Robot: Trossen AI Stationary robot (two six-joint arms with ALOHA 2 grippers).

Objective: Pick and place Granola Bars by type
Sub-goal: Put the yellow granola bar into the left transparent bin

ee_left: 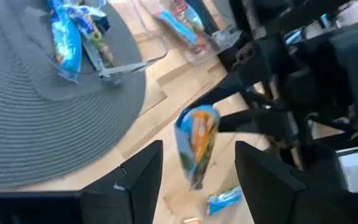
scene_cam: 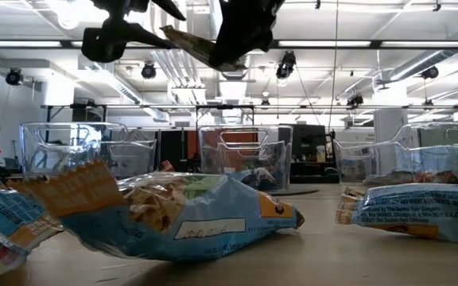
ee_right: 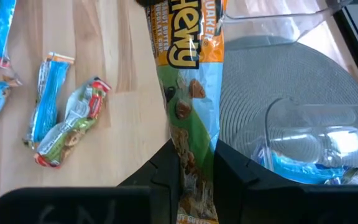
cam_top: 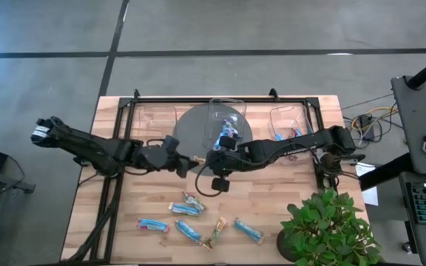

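Note:
My right gripper [ee_right: 196, 174] is above the table's middle, shut on a granola bar [ee_right: 188, 81] in an orange, blue and green wrapper. My left gripper [ee_left: 197, 171] is open and faces it from the left. Its fingers stand on either side of the bar's free end [ee_left: 194, 140] without touching it. In the high view the bar [cam_top: 197, 160] spans the gap between the two grippers. Several more bars, mostly blue [cam_top: 154, 225], one tan and green [cam_top: 217, 233], lie flat on the near part of the table. My right gripper pinches the bar by one end [ee_right: 194, 149] between its two fingers [ee_right: 166, 171]. It comes slanting down from the table's right, with the fingers lying along the bar. The bar is lifted clear of the table and sticks out toward the left gripper [scene_cam: 189, 44].
Three clear bins stand along the far side: left [cam_top: 157, 118], middle [cam_top: 228, 111] on a grey round mat [cam_top: 194, 129] with blue bars inside, and right [cam_top: 291, 125] with bars in it. A potted plant [cam_top: 324, 225] fills the near right corner.

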